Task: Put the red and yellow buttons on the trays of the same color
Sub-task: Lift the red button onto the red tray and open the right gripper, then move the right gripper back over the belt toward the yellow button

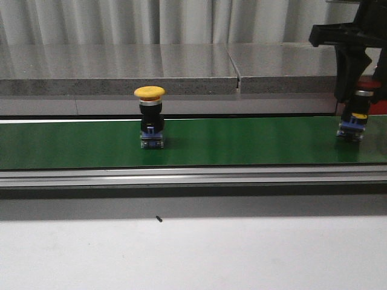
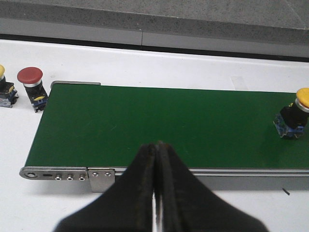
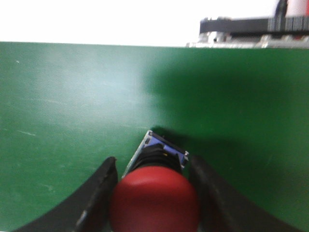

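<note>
A red button (image 3: 154,203) stands on the green belt (image 1: 242,142) at its right end, with its blue base (image 1: 352,129) on the belt. My right gripper (image 3: 152,163) comes down over it, and its fingers (image 3: 104,188) press the red cap from both sides. In the front view most of that cap shows between the black fingers. A yellow button (image 1: 151,118) stands upright at mid-belt, also seen as the yellow button (image 2: 294,113) in the left wrist view. My left gripper (image 2: 157,144) hovers shut and empty over the belt's near edge. No tray shows clearly.
Off the belt's end, another red button (image 2: 31,82) and part of a yellow one (image 2: 2,87) stand on the white table (image 2: 193,67). A grey stone ledge (image 1: 121,66) runs behind the belt. A red patch (image 1: 378,107) shows behind the right gripper.
</note>
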{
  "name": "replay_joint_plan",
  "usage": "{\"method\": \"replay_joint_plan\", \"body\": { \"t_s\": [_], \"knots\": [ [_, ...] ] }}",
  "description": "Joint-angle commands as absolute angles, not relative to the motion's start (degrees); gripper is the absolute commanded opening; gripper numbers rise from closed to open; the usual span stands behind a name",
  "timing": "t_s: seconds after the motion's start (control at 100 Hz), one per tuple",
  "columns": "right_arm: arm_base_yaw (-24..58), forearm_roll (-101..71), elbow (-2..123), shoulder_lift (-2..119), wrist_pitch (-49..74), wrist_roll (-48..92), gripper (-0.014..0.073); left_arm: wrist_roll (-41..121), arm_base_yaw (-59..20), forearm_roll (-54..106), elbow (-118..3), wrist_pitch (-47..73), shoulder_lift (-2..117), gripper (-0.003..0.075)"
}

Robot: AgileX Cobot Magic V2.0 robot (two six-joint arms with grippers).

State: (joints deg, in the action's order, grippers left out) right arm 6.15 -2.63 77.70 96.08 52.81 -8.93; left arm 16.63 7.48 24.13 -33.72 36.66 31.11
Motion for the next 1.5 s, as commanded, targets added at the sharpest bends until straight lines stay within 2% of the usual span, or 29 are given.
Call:
{"method": "replay_joint_plan", "body": {
  "t_s": [0.0,0.26,0.46,0.73,1.12,1.43,1.49],
  "knots": [
    [4.5,-2.0,80.7,91.7,51.1,-4.6,0.0122,16.6,7.0,25.7,-35.2,33.2,31.3,-0.002],
    [-5.3,-2.6,86.9,90.0,51.3,2.1,0.0122,16.6,7.0,25.7,-35.2,33.2,31.3,-0.002],
    [-16.5,-4.1,91.1,90.4,50.4,2.2,0.0122,16.6,7.0,25.7,-35.2,33.2,31.3,-0.002],
    [-28.1,-6.8,93.2,96.4,47.5,4.4,0.0122,16.6,7.0,25.7,-35.2,33.2,31.3,-0.002],
    [-30.1,-11.9,93.2,109.0,36.2,4.4,0.0122,16.6,7.0,25.7,-35.2,33.2,31.3,-0.002],
    [-30.1,-12.3,93.2,115.5,35.4,4.5,0.0124,16.6,7.0,25.7,-35.2,33.2,31.3,-0.002],
    [-30.1,-12.3,93.2,115.8,35.5,4.6,0.0156,16.6,7.0,25.7,-35.2,33.2,31.3,-0.002]
  ]
}}
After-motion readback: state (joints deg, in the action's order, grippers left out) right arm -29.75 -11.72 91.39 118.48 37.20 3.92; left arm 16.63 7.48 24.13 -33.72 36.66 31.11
